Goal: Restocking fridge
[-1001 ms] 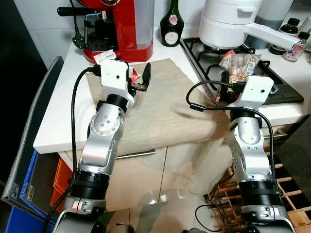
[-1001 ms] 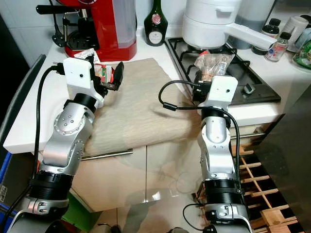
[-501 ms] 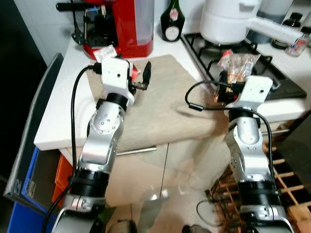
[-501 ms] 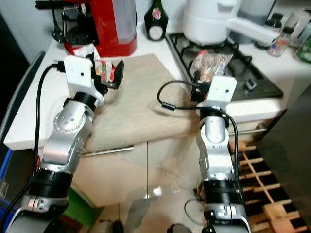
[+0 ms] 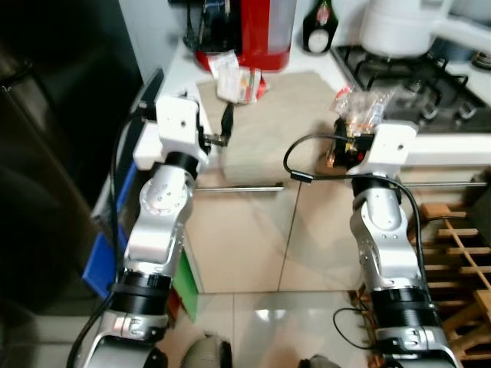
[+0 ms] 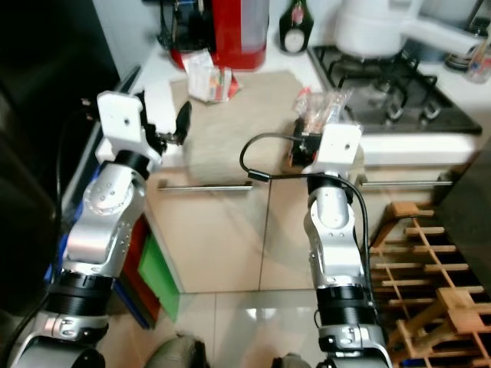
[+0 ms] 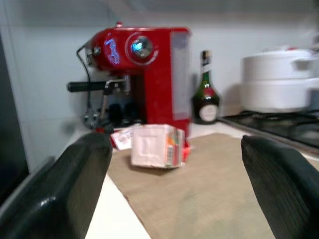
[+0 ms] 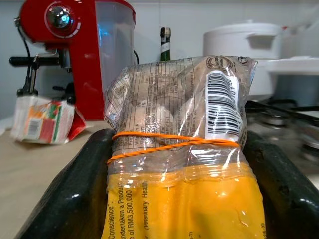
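Observation:
My left gripper (image 5: 219, 130) is open and holds nothing; it hovers off the counter's front left corner. Past its fingers (image 7: 82, 169), a small white and red carton (image 7: 157, 145) lies on the beige cloth (image 5: 284, 115) in front of the red coffee machine (image 7: 144, 74). My right gripper (image 5: 341, 149) is shut on a clear plastic bag (image 8: 179, 114) with a yellow lower part, a barcode and an orange rubber band. The bag (image 5: 360, 103) stands up above the gripper, at the counter's front edge.
A green bottle (image 5: 318, 31), a white pot (image 5: 399, 27) and a gas stove (image 5: 422, 65) line the back of the counter. A tall dark surface (image 5: 54, 153) rises on my left. Blue and green crates (image 5: 115, 238) stand low left, a wooden rack (image 5: 460, 253) low right.
The whole view has pulled back and swung left, so the counter now lies farther off. The left gripper is farther from the carton on the cloth. The right gripper still holds the bag.

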Robot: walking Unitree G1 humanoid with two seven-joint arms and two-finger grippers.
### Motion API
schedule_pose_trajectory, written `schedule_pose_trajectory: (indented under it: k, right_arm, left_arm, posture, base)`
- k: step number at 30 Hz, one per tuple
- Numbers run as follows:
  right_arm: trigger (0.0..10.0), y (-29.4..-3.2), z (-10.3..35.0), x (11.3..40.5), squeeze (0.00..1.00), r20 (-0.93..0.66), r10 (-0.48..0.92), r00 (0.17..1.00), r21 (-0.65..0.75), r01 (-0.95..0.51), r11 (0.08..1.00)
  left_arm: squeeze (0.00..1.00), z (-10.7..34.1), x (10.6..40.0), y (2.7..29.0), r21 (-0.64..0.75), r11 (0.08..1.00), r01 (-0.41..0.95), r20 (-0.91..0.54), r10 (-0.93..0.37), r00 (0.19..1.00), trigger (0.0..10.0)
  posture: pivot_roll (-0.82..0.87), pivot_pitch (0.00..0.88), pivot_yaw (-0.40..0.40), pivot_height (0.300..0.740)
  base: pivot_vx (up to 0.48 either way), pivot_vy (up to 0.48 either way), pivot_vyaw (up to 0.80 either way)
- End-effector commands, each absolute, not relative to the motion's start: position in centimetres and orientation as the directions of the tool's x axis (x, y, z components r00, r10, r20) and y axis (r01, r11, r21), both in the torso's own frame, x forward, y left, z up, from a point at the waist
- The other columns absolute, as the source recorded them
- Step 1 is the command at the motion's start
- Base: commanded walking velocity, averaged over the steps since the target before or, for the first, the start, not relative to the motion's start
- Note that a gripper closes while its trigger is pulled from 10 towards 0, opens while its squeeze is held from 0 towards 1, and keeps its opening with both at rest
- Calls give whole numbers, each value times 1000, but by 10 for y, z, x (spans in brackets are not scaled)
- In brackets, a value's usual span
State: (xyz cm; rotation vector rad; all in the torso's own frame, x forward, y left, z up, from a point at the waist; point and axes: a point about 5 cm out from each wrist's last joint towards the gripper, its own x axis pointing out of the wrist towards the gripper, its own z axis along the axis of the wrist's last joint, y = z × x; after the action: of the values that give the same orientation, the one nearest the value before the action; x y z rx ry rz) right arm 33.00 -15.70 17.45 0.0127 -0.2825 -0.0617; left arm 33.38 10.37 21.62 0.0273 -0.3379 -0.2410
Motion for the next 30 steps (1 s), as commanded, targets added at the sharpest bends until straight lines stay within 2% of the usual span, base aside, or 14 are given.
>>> schedule_pose_trajectory:
  k: [1,4,15,19,24,30]
  right_arm:
    - [0,-157,179,329,0,297,-61,953,16,59,998]
    - [0,-156,178,329,0,291,-52,955,-1,55,998]
    - [0,-154,173,327,0,273,-31,961,-28,40,999]
    - [0,-155,172,328,0,266,-26,964,-32,35,999]
    - [0,-157,170,329,0,254,-12,967,-40,23,999]
    - [0,-156,174,332,0,261,-1,965,-45,13,999]
  left_arm:
    - [0,214,333,106,74,971,226,319,-238,918,10000]
    - [0,214,333,105,73,971,227,317,-239,918,10000]
    - [0,209,332,104,77,968,238,301,-250,920,10000]
    - [0,210,330,103,31,966,258,319,-254,913,10000]
    - [0,211,327,101,61,959,277,339,-281,898,10000]
    - [0,213,332,99,81,959,270,339,-282,898,10000]
  posture:
    - [-51,0,35,740]
    - [-50,0,34,740]
    - [-51,0,36,740]
    - [-55,0,28,740]
    - [-57,0,20,740]
    - [-73,0,21,740]
  base:
    - [-322,0,0]
    - [-325,0,0]
    - [-329,-244,0]
    - [0,0,0]
    - [0,0,0]
    - [337,-337,0]
